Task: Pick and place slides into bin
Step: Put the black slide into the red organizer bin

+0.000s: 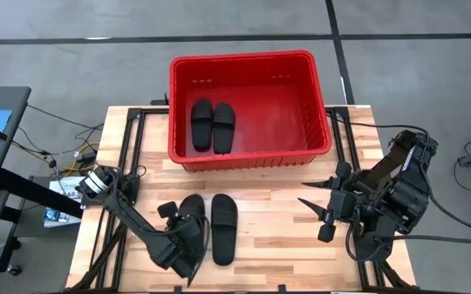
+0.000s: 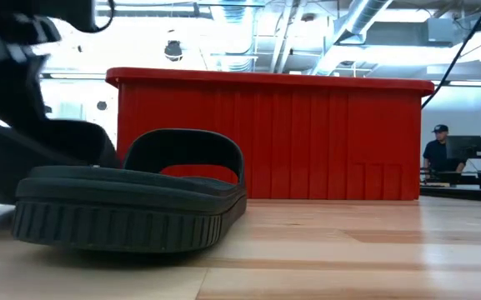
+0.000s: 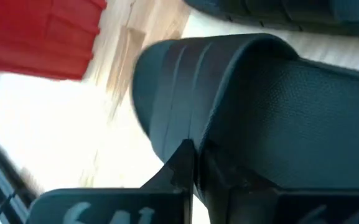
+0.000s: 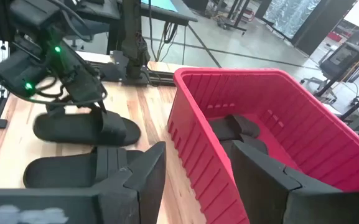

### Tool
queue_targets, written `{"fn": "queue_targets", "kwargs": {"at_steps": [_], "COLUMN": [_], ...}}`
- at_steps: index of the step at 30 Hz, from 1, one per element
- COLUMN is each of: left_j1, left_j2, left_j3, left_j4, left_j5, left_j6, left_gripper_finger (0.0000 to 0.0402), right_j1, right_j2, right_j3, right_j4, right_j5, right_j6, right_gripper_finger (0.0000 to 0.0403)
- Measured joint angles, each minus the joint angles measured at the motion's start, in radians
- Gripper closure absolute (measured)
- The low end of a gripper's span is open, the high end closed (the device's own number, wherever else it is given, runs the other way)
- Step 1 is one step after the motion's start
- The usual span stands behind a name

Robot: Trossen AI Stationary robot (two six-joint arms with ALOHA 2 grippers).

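Note:
Two black slides lie side by side on the wooden table in front of the red bin (image 1: 325, 139). My left gripper (image 1: 184, 243) comes in from the left and is shut on the left slide (image 1: 193, 214). The right slide (image 1: 224, 229) lies flat on its sole, untouched. Another pair of slides (image 1: 212, 125) lies on the bin's floor at its left side. My right gripper (image 1: 326, 214) hangs open above the table's right part, with nothing between its fingers (image 4: 135, 174). My left gripper pinches the edge of the left slide's strap band (image 3: 185, 118) between its two shut fingers (image 3: 182, 163). They come slanting down from the near left. In the right wrist view the slide (image 4: 86, 127) appears to rest on the table on its sole.
The bin stands at the table's far middle, its near wall (image 2: 307, 133) just behind the slides. Black frame rails (image 1: 133, 163) run along the table's left and right sides. Bare wood (image 1: 284, 237) lies between the slides and my right arm. A person (image 2: 436, 150) sits far off in the room.

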Motion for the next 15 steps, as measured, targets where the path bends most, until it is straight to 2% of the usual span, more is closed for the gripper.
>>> {"fn": "queue_targets", "kwargs": {"at_steps": [9, 15], "left_j1": [-0.07, -0.095], "left_j2": [0.0, 0.0], "left_j3": [0.131, 0.251], "left_j4": [-0.186, -0.272], "left_j5": [-0.009, -0.07], "left_j6": [-0.095, -0.105], "left_gripper_finger": [0.0401, 0.0401], "right_j1": [-0.001, -0.002], "right_j2": [0.0, 0.0], "right_j3": [0.0, 0.0], "right_j4": [0.013, 0.033], "right_j5": [0.0, 0.0], "right_j6": [0.002, 0.002], "right_gripper_finger": [0.023, 0.0227]}}
